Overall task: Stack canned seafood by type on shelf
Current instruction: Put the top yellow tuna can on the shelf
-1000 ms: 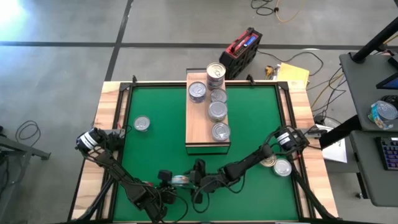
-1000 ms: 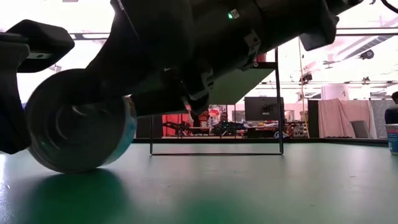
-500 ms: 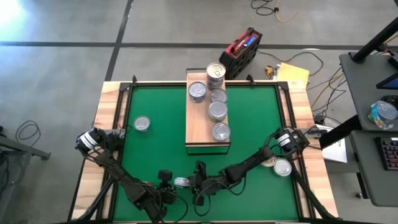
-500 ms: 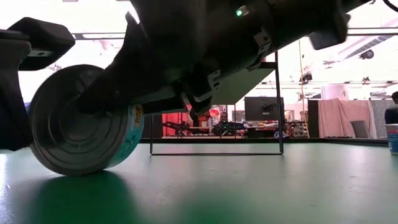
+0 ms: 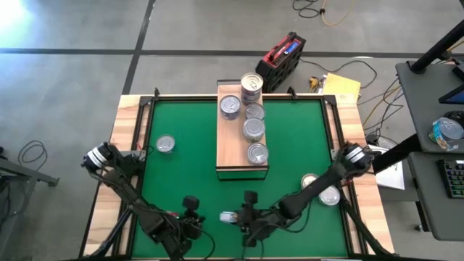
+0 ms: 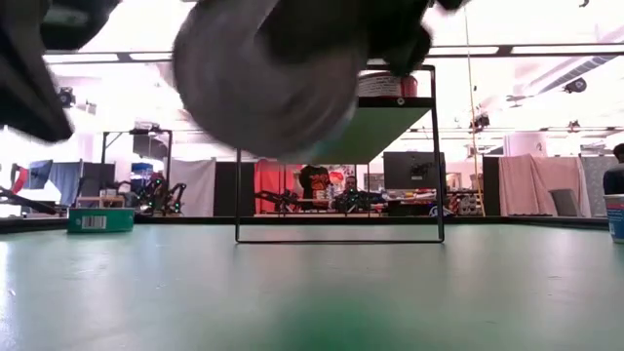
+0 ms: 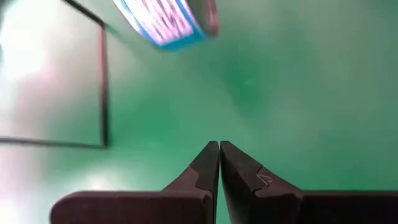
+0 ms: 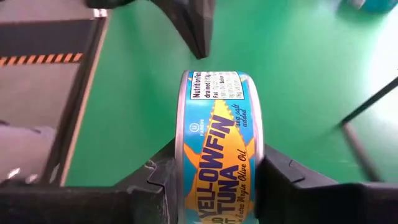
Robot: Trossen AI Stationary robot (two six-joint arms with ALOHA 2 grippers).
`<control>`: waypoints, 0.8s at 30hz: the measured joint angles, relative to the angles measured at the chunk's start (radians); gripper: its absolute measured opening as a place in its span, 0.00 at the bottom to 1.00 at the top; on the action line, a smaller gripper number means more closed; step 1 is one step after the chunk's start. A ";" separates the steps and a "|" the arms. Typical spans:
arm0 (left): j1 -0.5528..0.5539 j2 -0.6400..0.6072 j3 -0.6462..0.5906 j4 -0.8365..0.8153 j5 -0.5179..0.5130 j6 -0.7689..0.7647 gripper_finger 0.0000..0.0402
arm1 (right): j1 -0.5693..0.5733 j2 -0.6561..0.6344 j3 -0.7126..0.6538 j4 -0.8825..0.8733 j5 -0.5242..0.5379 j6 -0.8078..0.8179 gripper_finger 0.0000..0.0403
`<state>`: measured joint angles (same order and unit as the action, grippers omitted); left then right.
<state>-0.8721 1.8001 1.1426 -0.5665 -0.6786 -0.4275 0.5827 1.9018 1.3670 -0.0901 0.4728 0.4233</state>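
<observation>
- One tuna can clamped on edge between the right gripper's two fingers, blue-and-yellow label turned toward the wrist camera, flat faces pressed by the pads.
- Lifted clear of the green mat near the table's front edge, seen in the low view as a blurred round tin hanging above the mat surface.
- Right gripper part-way closed, jaws set to the can's thickness, holding nothing else.
- Left gripper just beside above the mat at the front, fingers pressed together and empty, tips pointing toward the held can, which shows at the far edge of its wrist view.
- Five cans or so on the shelf: a short stack at the far end, one silver-lidded can beside it, three more in a row down the right half toward the front.
- One loose can on the mat left of the shelf, well apart from both grippers.
- Two cans close together at the mat's right edge, next to the right arm.
- Shelf standing lengthwise down the middle of the mat, its dark frame visible in the low view behind the raised can.
</observation>
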 joint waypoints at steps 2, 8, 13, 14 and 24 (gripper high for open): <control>0.005 -0.009 0.004 0.004 -0.028 0.060 0.00 | 0.016 -0.044 -0.002 -0.028 0.017 -0.033 0.33; 0.055 -0.058 -0.017 0.002 -0.080 0.229 0.00 | 0.043 -0.173 -0.087 -0.031 0.130 -0.177 0.33; 0.138 -0.172 -0.170 0.161 -0.020 0.376 0.00 | 0.040 -0.250 -0.218 0.129 0.162 -0.298 0.33; 0.160 -0.207 -0.210 0.207 0.004 0.401 0.00 | 0.041 -0.261 -0.248 0.192 0.161 -0.332 0.33; 0.342 -0.486 -0.517 0.808 0.209 0.653 0.00 | 0.037 -0.304 -0.550 0.874 0.158 -0.651 0.33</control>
<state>-0.5301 1.3143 0.6255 0.2415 -0.4698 0.2258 0.6201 1.5974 0.8166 0.7843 0.6312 -0.2281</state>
